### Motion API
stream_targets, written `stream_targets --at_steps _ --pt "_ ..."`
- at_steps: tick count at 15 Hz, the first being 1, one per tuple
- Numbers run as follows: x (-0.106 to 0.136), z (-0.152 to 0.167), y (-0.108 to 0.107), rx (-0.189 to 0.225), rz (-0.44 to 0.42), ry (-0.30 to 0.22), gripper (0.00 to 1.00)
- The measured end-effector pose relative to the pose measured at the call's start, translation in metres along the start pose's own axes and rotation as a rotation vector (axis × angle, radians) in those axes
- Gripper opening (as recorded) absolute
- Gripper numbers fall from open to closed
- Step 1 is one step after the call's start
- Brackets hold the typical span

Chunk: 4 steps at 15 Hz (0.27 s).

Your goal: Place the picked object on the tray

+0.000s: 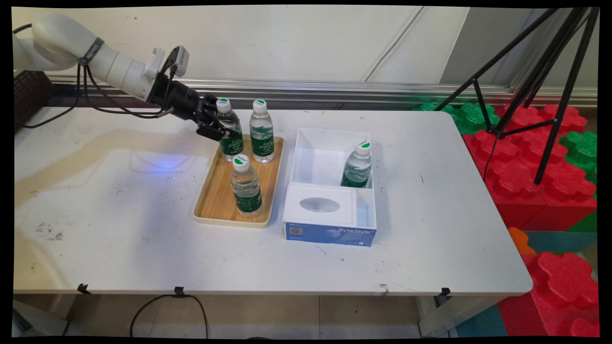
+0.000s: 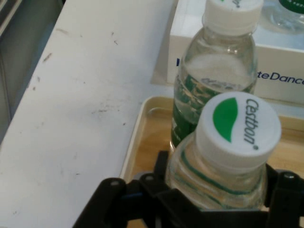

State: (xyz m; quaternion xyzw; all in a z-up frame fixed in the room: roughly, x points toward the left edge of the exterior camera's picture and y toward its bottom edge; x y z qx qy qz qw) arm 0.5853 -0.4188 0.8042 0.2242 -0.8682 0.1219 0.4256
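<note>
1. All 4 bottles: clear plastic, green labels with white lettering, white caps with a green leaf. The nearest cap (image 2: 237,124) reads "Cestbon".
2. Tray (image 1: 210,200): light wood-grain floor, cream rim.
3. Box (image 1: 330,234): white inside, blue front.
4. Table (image 1: 119,229): white, kinda scuffed.
5. Gripper (image 1: 215,125): black.

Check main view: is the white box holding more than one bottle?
No. The white box holds a single bottle; the other three bottles stand on the wooden tray.

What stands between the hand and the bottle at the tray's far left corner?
Nothing visible: the hand already straddles that bottle, its body sitting between the fingers on the wooden tray.
</note>
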Motion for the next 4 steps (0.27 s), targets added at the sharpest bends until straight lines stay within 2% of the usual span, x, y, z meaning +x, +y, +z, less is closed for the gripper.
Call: stream_targets --at_steps 1,2,4 --pt "-0.0017 0.0015 -0.0001 0.0 0.0 0.001 0.0" --pt "-0.0033 0.0027 -0.0002 0.0 0.001 0.003 1.0" --pt "-0.0051 0.0032 -0.0002 0.001 0.005 0.004 1.0"
